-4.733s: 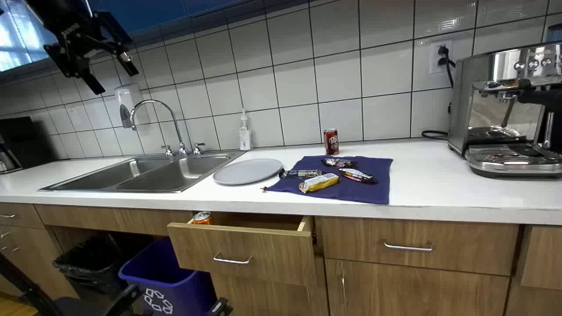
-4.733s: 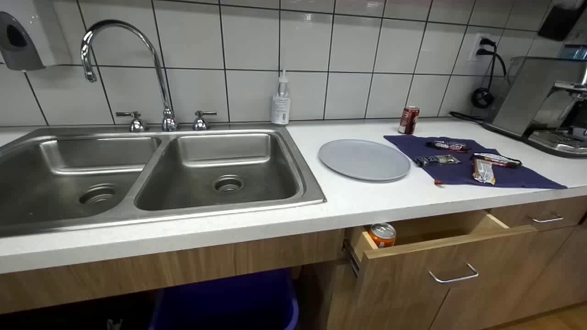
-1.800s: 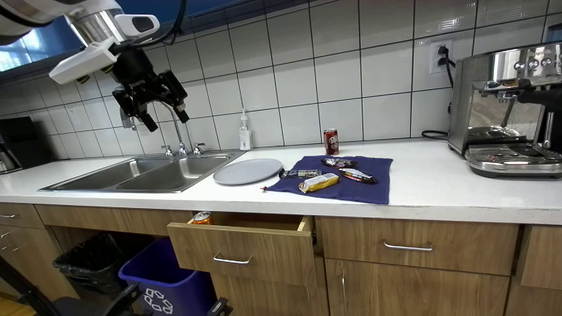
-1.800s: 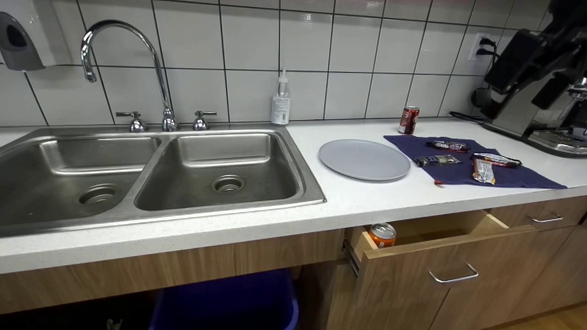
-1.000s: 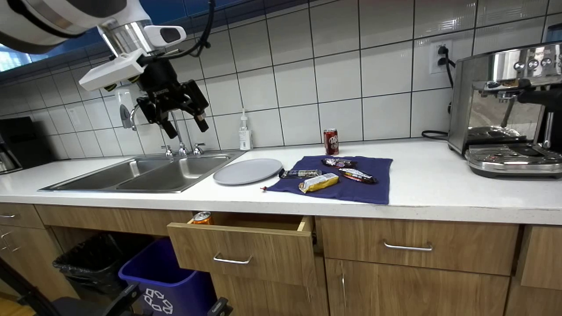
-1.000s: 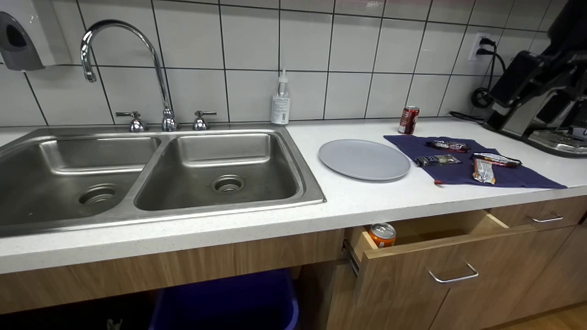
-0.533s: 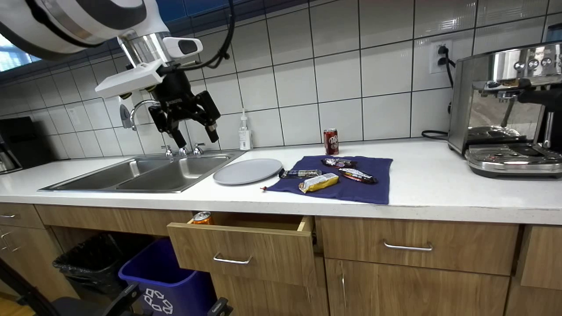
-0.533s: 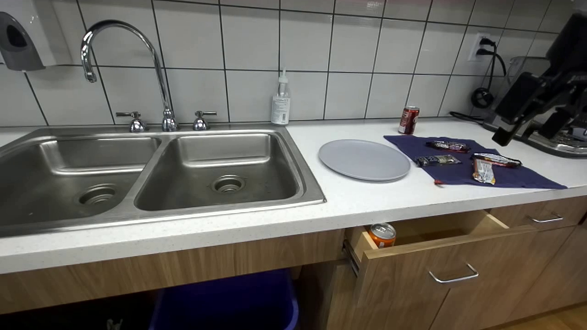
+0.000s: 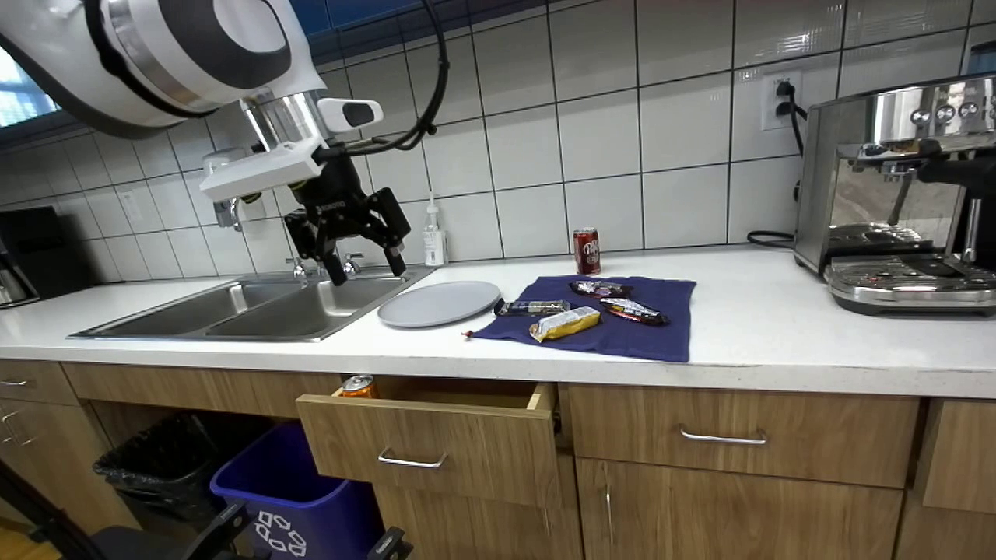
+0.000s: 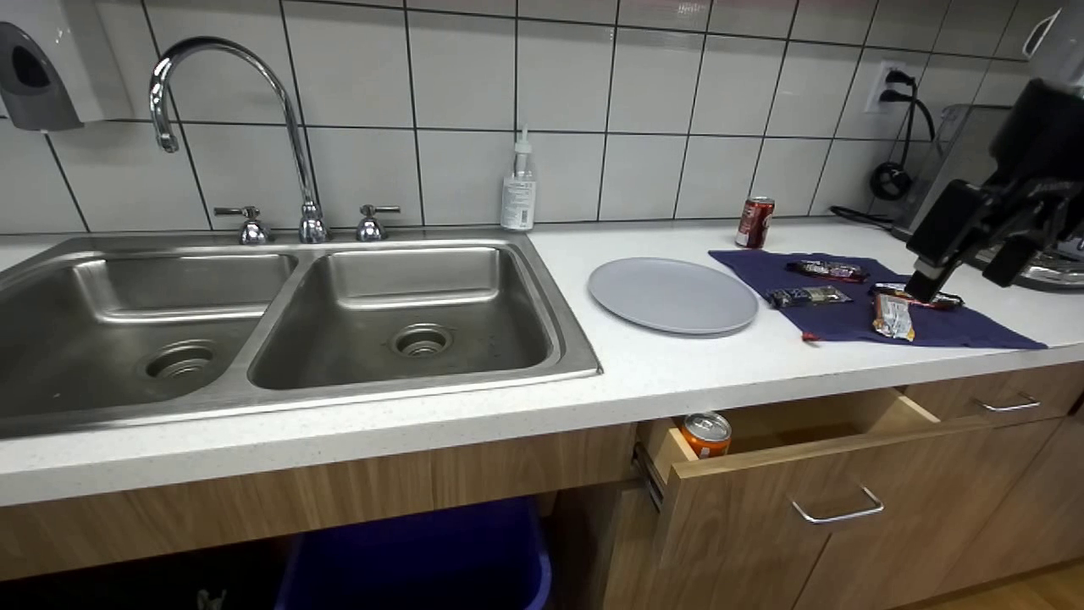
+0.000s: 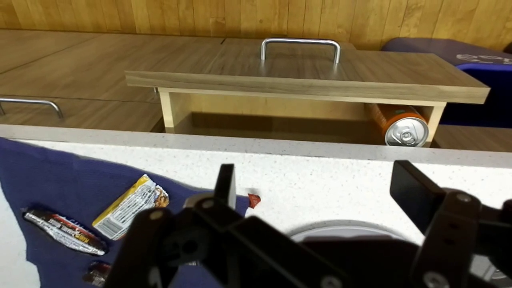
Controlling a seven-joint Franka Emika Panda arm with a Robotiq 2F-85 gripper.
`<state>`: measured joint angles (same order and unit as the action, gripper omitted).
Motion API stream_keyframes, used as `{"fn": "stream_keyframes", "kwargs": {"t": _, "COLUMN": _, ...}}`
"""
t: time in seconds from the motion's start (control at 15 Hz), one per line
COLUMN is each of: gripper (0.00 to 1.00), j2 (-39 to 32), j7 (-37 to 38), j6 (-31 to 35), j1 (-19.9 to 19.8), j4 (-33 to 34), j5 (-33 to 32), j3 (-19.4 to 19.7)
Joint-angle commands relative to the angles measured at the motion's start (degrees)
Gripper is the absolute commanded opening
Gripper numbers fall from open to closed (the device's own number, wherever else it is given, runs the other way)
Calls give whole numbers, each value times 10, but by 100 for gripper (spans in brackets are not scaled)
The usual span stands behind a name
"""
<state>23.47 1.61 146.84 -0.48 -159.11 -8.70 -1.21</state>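
Indoor light is bright and even. In an exterior view, a bluish-white patch [image 9: 19,95] at the upper left is overexposed; glare marks the glossy white tiled wall [image 9: 603,132] at the upper right. In an exterior view, highlights streak the double-basin stainless-steel sink [image 10: 273,320]. In the wrist view, shadow crosses the pulled-out wood-grain drawer [image 11: 304,85], and the black two-fingered gripper [image 11: 314,184] appears underexposed and soft.

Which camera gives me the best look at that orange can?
The wrist view: the orange can looks largest there, top facing the camera, orange side showing. Both exterior views show it smaller, its lower part hidden by the drawer front.
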Motion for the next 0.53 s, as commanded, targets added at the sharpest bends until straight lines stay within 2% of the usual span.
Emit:
{"fn": "stream_keyframes", "kwargs": {"t": 0.0, "gripper": 100, "j2": -40, "j7": -11, "j6": 30, "j1": -17, "j4": 12, "j5": -19, "j3": 0}}
{"fn": "stream_keyframes", "kwargs": {"t": 0.47, "gripper": 100, "j2": -101, "j7": 4, "j6": 71, "j1": -22, "j4": 20, "j5": -26, "j3": -5}}
